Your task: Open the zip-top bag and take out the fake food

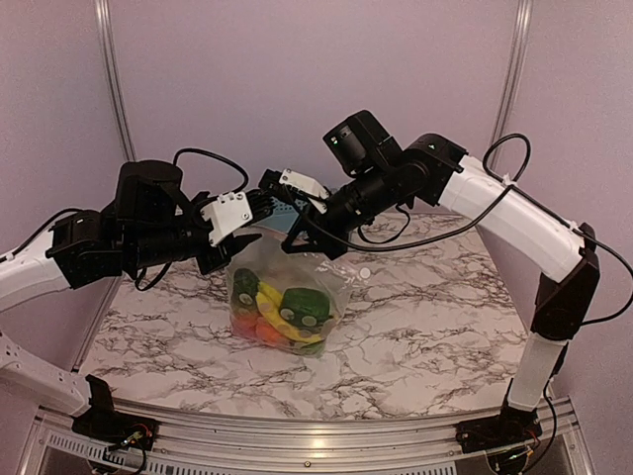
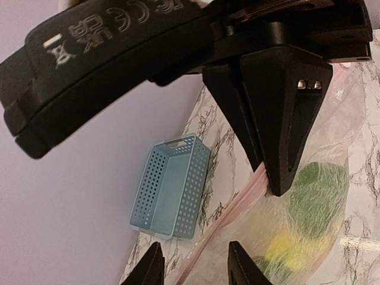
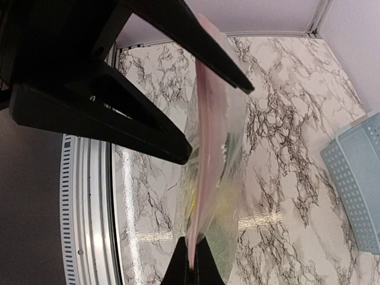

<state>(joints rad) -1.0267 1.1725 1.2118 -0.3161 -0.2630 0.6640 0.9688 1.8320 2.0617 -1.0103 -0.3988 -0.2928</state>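
The zip-top bag (image 1: 297,269) is hanging upright over the middle of the desk (image 1: 425,317), with its top edge held up between your two arms. It is showing as clear, crinkled plastic with a pale pink zip strip (image 3: 205,119) along the top. The fake food (image 1: 280,315) is sitting bunched in the bottom of the bag: a dark green pepper (image 1: 305,305) and a yellow banana (image 1: 269,297), with orange and red pieces under them. Whether the bag's bottom is touching the desk cannot be told.

Your right gripper (image 3: 190,270) is clamping the zip strip. In its own wrist view the jaws are meeting on the pink edge with no gap showing. Your left gripper (image 2: 196,270) is standing with its jaws apart, and the bag's top edge is running between them. Whether either finger is touching the plastic cannot be told.

The overhead view is giving you the whole bag and the pile of pieces, but both sets of jaws are too dark and crowded there to read. The left wrist view is showing the right arm's fingertip resting on the strip and the green and yellow pieces blurred through the plastic. It is also showing a light blue perforated basket (image 2: 172,187) standing on the desk near the wall, apart from the bag. The right wrist view is looking along the strip edge-on, with the left arm's two fingers flanking it, and is catching only a corner of the basket.
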